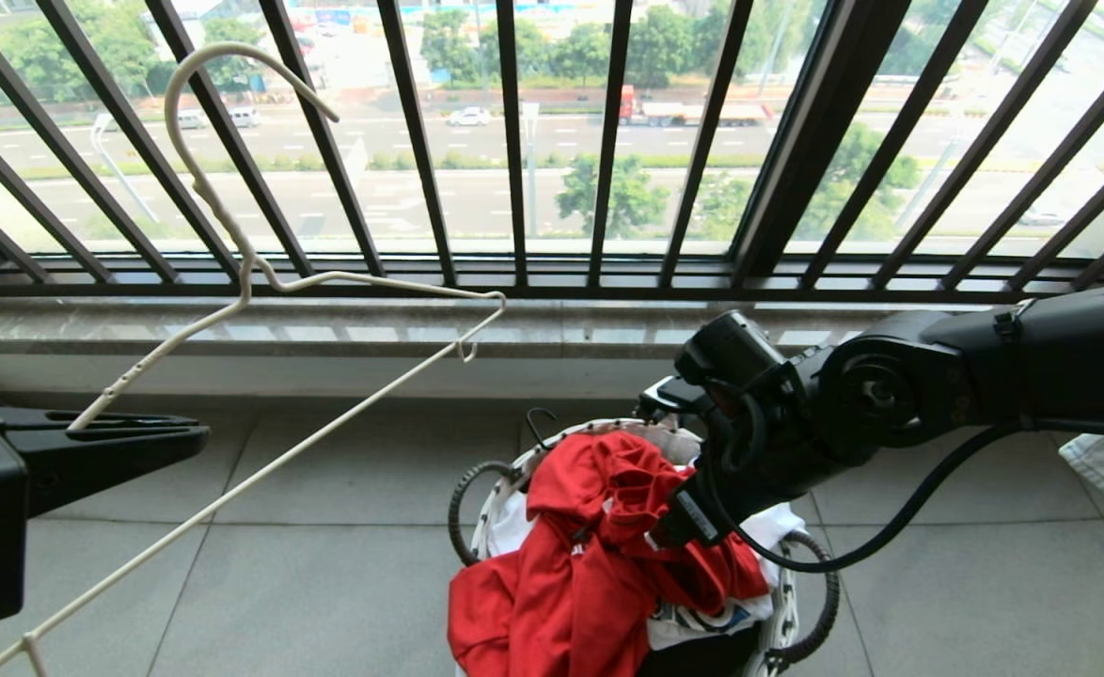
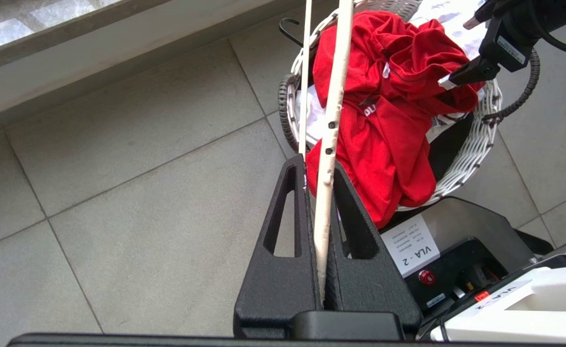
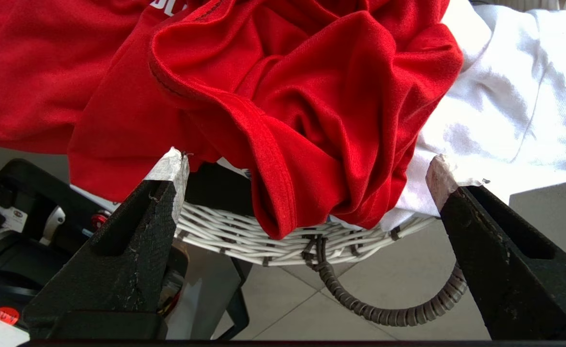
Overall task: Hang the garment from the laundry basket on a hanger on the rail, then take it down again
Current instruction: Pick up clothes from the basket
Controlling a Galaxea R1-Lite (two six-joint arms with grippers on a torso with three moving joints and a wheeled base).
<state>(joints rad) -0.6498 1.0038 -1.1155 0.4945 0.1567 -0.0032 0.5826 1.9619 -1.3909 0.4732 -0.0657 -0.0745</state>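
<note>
Right wrist view: right gripper (image 3: 307,168) gapes around a soft, light shirt (image 3: 312,96) fold; pinch that hem. Left gripper (image 2: 319,178) clamps the stiff hanger (image 2: 333,96).

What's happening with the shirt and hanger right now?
The left tool is shut on the cream wire hanger, holding it up off the floor. The right tool hangs open over the red T-shirt, which is still heaped in the white basket. Nothing is on the hanger yet.
</note>
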